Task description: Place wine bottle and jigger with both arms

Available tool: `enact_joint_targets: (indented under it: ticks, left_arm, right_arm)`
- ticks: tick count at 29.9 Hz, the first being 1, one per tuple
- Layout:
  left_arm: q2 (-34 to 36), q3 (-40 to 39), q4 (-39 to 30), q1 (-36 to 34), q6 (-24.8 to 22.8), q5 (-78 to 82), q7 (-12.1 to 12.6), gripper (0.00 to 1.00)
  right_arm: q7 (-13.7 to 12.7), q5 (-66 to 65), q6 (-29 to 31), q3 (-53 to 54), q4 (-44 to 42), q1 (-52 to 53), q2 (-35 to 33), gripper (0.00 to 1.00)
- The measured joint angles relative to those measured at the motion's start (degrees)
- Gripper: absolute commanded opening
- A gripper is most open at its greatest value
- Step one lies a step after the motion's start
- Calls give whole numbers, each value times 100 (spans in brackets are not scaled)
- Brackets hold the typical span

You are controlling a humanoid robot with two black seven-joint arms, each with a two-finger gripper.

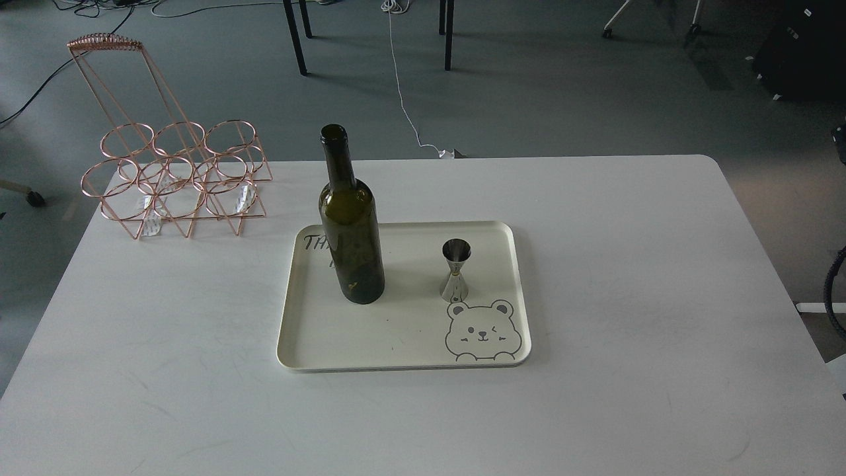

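A tall dark olive-green wine bottle [350, 231] stands upright on the left half of a cream tray [396, 337] at the middle of the white table. The small silver jigger [455, 270] stands upright on the tray's right half, just above a printed bear face. Bottle and jigger are about a hand's width apart. Only small parts of my right arm appear at the right edge of the head view.
A rose-gold wire bottle rack [175, 175] with a tall handle sits at the table's [661, 297] back left corner. Beyond the far edge lie grey floor, a white cable [403, 99] and black table legs [295, 36].
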Motion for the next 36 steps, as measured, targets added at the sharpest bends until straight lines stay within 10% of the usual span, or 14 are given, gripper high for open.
enact_joint_targets:
  ticks: [22,36]
  left_arm:
    - [-234,-76,50,-25,0,-35,-223,99]
    - [-327,-1,50,-45,0,-16,-271,99]
  right_arm:
    - [18,-641,-18,-122,1709,-40,-847,99]
    - [24,-4558,-330,-94,4003,77,-2149,99]
